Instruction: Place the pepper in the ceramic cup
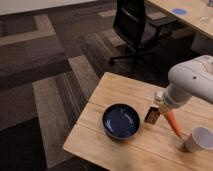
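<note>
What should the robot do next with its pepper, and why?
Probably slide the claw a little to the right, keeping it up, until the pepper is over the cup. The claw holds the pepper by its top end, and it slants down with its tip left of the cup's rim, not yet above the opening. The bowl sits on the other side.

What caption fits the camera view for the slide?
Gripper holds the pepper tilted between the blue bowl and the ceramic cup.
</note>
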Controlling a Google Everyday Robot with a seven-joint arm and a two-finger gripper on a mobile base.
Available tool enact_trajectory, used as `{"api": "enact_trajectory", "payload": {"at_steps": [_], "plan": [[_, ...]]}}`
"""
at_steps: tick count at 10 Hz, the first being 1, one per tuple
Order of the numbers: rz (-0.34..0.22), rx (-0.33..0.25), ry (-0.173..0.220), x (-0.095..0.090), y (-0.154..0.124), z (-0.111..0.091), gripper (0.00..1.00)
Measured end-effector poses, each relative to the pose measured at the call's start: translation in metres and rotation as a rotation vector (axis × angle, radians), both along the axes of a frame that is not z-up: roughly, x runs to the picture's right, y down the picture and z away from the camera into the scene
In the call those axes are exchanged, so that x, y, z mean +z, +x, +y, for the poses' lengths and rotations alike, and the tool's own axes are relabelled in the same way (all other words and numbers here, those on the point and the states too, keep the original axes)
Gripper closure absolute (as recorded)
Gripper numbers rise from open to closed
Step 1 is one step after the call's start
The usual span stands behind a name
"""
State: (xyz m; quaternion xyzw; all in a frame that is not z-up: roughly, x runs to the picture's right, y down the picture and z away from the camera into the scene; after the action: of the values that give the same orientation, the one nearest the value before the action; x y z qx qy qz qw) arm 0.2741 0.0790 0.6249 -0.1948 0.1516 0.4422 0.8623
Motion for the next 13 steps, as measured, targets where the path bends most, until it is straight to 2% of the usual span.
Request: {"api": "enact_trajectory", "payload": {"at_steps": [2, 4, 5, 6, 8, 10, 13], "plan": [[0.009, -0.004, 0.018, 0.0, 0.005, -0.005, 1.0], [0.065, 0.019, 0.149, -0.005, 0.051, -0.042, 1.0], [0.078, 0.043, 0.174, -0.004, 0.065, -0.046, 1.0], [0.094, 0.094, 0.226, -0.002, 0.087, -0.051, 1.0], [0.096, 0.169, 0.275, -0.001, 0.106, -0.045, 1.0], [0.105, 0.197, 0.3, -0.012, 0.116, -0.037, 1.0], [0.147, 0.167, 0.326, -0.029, 0.132, -0.042, 1.0]]}}
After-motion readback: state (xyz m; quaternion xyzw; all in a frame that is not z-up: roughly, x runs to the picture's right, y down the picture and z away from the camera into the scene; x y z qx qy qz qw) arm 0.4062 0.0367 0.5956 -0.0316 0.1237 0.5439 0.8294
